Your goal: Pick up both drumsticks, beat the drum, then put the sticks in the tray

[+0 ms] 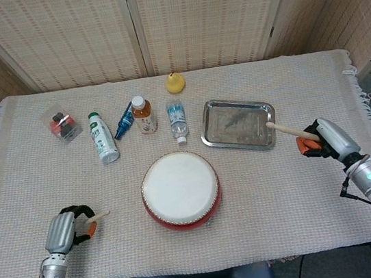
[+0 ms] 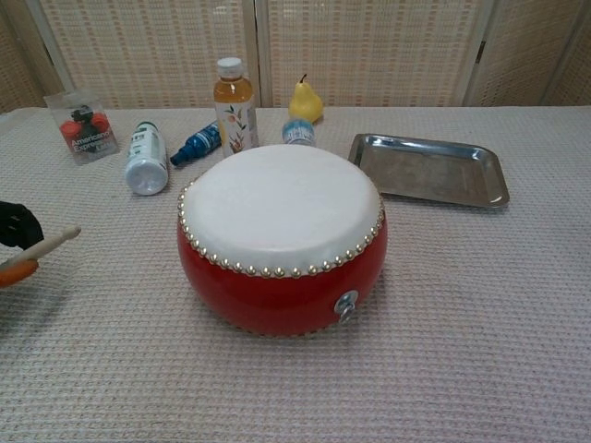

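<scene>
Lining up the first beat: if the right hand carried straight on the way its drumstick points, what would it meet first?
The right hand holds its drumstick aimed at the tray; the tip already sits by the tray's near rim, so the tray comes first, not the drum. Height over the rim is unclear.

1. The drum [image 1: 180,189] sits on the worktop [image 1: 305,205], near its front edge.
2. Behind and right of the drum lies the tray [image 1: 237,124].
3. Behind the drum stands a tea bottle [image 1: 143,114], with a small water bottle [image 1: 177,120] lying just to its right.
4. A pear [image 1: 175,82] rests behind those, and a white bottle [image 1: 103,137] lies to the drum's back left.
5. A clear box [image 1: 61,124] sits farthest left of the drum.
</scene>
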You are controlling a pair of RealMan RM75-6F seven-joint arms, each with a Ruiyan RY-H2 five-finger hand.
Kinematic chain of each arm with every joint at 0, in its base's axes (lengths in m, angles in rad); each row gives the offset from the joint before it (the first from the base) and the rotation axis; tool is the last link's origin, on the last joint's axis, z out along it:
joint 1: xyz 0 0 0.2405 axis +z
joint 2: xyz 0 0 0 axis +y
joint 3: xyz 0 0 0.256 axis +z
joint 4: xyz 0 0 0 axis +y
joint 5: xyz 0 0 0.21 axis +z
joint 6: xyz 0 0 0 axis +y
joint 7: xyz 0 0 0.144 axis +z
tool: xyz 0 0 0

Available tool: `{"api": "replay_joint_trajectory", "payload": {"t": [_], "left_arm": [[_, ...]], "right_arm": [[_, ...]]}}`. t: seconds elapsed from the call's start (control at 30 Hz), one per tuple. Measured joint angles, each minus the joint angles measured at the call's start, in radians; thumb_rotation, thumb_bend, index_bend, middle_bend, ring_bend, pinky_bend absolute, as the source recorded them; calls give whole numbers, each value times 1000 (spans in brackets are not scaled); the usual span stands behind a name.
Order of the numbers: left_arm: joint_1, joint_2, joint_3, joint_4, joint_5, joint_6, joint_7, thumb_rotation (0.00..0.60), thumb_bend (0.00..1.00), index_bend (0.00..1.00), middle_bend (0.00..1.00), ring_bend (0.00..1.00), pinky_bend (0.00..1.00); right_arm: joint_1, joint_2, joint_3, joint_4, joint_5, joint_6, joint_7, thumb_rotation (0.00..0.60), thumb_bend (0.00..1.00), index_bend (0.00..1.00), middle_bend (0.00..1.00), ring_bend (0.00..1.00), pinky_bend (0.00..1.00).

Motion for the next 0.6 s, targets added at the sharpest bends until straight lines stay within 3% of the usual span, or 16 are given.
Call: {"api": "replay_joint_trajectory", "payload": {"t": [0.3,0.6], "left_arm": [[26,44,-37,-13,28,26,-454,600,383,688,514,393,325],[23,96,-52,-35,41,-71,-1044,600,384,644,519,398,325]], "right_arm": [[-3,4,0,-8,-8,5,5,600,784,1000,1000,1000,1000],[-6,11,-3,-9,-23,-4,27,600,784,1000,1000,1000,1000]]}}
